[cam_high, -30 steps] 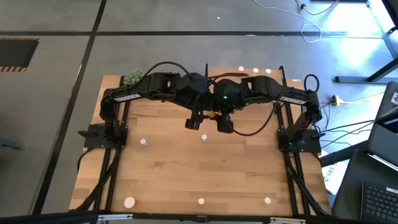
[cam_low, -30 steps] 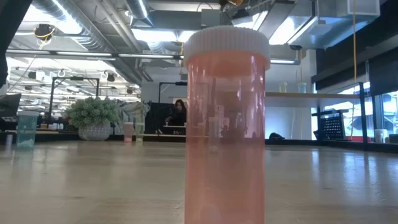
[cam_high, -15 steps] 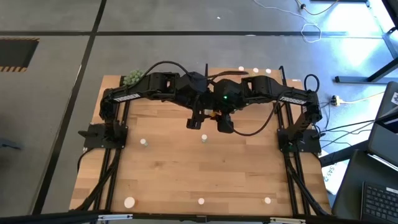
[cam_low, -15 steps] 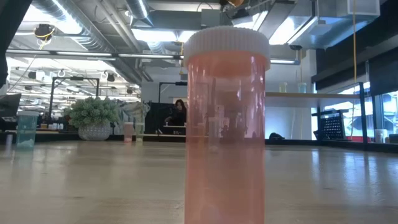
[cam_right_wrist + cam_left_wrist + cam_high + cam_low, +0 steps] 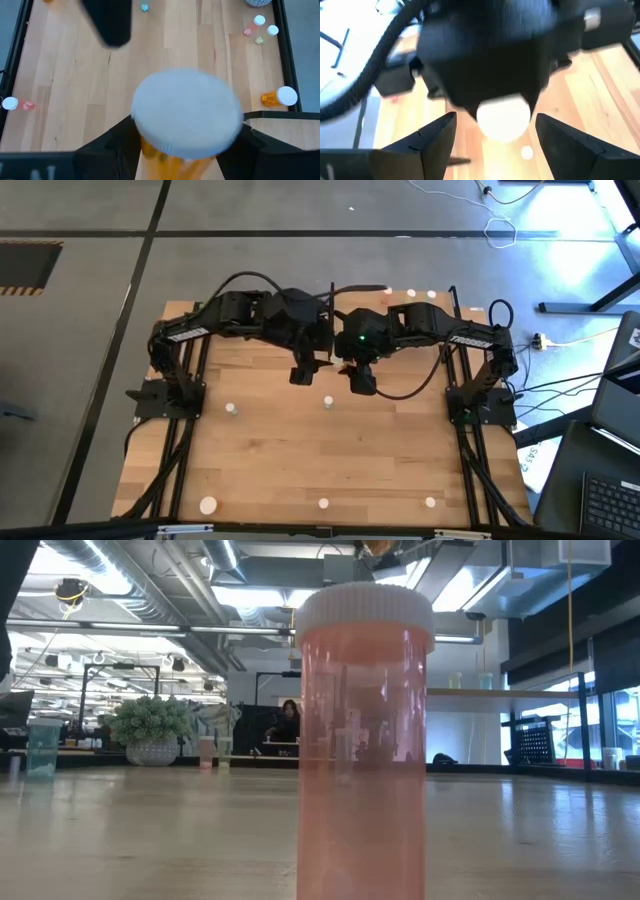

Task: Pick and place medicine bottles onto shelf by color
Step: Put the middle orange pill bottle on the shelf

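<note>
The left arm is swinging back toward its own side of the counter, its elbow now covering the far left corner, and the left claw is hanging released, fingers apart, just beside the right claw above the middle of the far half. The right claw is grasping an orange bottle by its body, the white cap facing the wrist camera and the bottle lifted off the wood; whether anything is inside it I cannot tell. Several small white-capped bottles are standing scattered on the counter, one of them just beneath the two claws and three along the near edge. A pink-red bottle with a white ribbed cap is standing upright right in front of the low camera, its see-through body letting the room show behind. The shelf is carrying two pale bottles, possibly greenish.
</note>
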Robot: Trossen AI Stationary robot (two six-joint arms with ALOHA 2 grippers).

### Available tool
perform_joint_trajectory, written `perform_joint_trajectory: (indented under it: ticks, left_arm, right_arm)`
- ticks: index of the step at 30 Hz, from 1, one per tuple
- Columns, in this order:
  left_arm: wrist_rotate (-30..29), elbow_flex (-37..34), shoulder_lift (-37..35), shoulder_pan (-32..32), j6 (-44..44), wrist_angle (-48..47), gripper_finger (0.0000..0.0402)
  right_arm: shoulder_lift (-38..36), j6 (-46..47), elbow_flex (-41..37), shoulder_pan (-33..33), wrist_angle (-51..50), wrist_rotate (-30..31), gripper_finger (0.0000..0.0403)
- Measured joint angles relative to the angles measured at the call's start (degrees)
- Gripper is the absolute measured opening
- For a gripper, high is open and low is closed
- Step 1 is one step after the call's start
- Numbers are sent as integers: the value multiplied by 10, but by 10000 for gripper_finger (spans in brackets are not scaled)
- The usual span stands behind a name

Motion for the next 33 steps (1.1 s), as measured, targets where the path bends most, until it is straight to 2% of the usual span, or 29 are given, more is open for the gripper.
perform_joint_trajectory:
  ticks: [8,15,23,33]
  left_arm:
    - [-31,1,-42,0,-16,-39,268]
    - [-61,2,-69,0,-28,-64,268]
    - [-66,0,-96,0,-53,-90,268]
    - [-66,0,-106,0,-55,-118,268]
  right_arm:
    - [-13,-11,2,0,1,6,212]
    - [-29,-11,2,0,1,66,212]
    - [-42,-15,2,-5,27,146,212]
    - [-88,-8,2,-74,76,83,212]
